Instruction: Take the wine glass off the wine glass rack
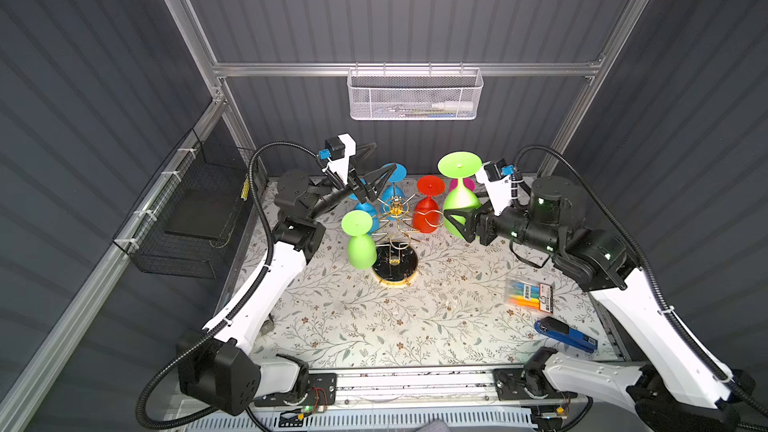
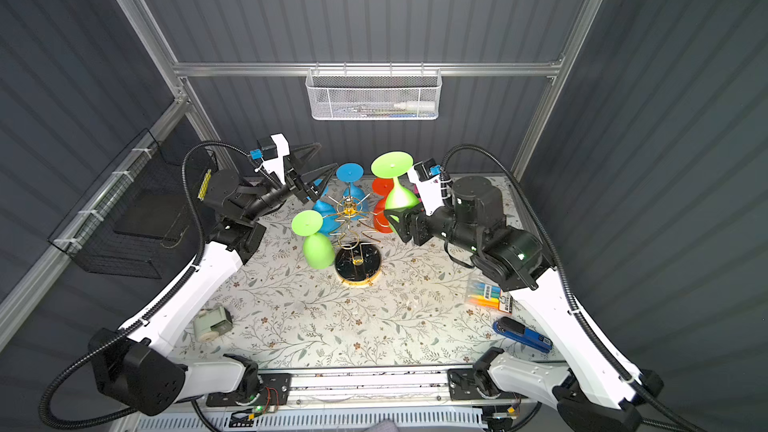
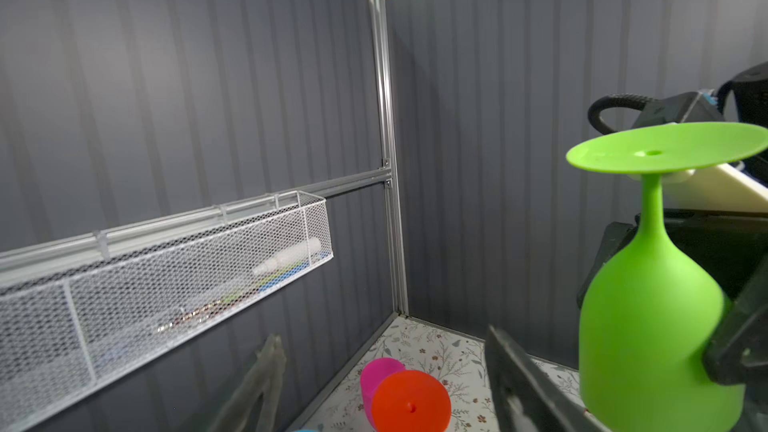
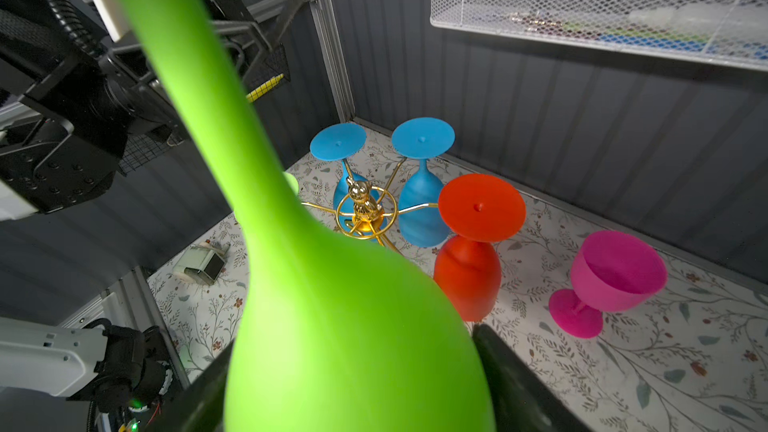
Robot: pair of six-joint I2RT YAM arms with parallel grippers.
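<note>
One smooth green wine glass point(image 1: 459, 198), inverted, is seen in a top view clamped at its bowl by the right gripper point(image 1: 457, 216), seemingly clear of the gold wire wine glass rack point(image 1: 392, 259); setting down is left. In the left wrist view, the left gripper point(image 3: 382, 338) is shown spread and empty. In the right wrist view, a red glass point(image 4: 469, 272) is seen hung.

There are six wine glasses in all: two green glasses point(image 1: 457, 199) point(image 1: 360, 247), two blue glasses point(image 4: 420, 205) point(image 4: 337, 142), one red glass point(image 1: 428, 211) and one pink glass point(image 4: 615, 272). There is one gold rack point(image 1: 386, 263), and there are two baskets, one white mesh basket point(image 1: 413, 97) and one black wire basket point(image 1: 183, 222). On the one table point(image 1: 374, 326) I count also one pack of coloured markers point(image 1: 530, 292), one blue stapler-like tool point(image 1: 565, 334) and one small grey device point(image 2: 212, 322), and two robot arms point(image 1: 270, 280) point(image 1: 648, 317) reach over it.
</note>
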